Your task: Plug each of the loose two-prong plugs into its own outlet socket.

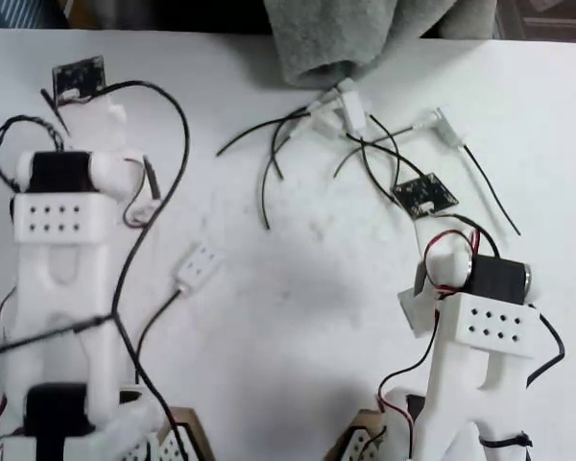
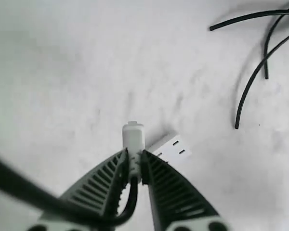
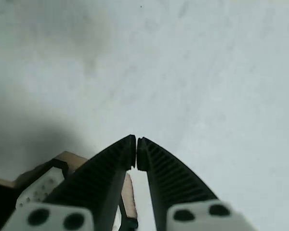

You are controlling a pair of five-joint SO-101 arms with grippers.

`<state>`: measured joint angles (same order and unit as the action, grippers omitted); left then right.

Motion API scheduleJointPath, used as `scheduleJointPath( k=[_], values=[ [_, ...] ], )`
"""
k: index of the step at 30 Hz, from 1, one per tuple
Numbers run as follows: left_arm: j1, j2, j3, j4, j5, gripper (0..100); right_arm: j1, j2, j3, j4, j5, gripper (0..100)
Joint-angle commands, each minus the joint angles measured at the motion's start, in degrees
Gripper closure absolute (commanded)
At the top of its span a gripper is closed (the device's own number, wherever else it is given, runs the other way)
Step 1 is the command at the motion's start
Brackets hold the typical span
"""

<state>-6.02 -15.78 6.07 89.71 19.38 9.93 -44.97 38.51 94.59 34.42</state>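
One outlet socket (image 2: 176, 144) sits half-hidden behind plug (image 2: 133, 137).

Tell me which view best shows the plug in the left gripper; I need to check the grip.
The left wrist view: the white plug sits pinched in the left gripper, near the outlet socket. In the high view that plug is too small to judge; the right wrist view faces the right gripper and table.
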Motion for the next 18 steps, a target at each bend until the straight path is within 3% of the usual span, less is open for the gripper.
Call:
scheduleJointPath(
  k=[1,5,9,12,14,18],
  values=[
    [0.66,2.07,-2.73,1.05,12.84,97,0.48,-1.10,-0.18,-0.57,-0.09,97.9],
    [3.74,3.65,-2.99,4.92,25.32,97,0.48,-1.10,1.32,-1.63,-0.09,97.9],
    [12.26,4.00,-3.25,7.56,25.93,97,0.48,-1.10,5.27,-5.85,-0.09,97.9],
    [17.89,4.18,-2.81,4.31,26.29,97,0.48,-1.10,6.95,-7.52,-0.09,97.9],
    [19.12,4.18,-2.81,2.37,26.81,97,0.48,-1.10,7.21,-7.43,-0.09,97.9],
    [17.63,4.18,-2.73,0.97,36.75,97,0.48,-1.01,7.21,-7.43,-0.09,97.9]
  ],
)
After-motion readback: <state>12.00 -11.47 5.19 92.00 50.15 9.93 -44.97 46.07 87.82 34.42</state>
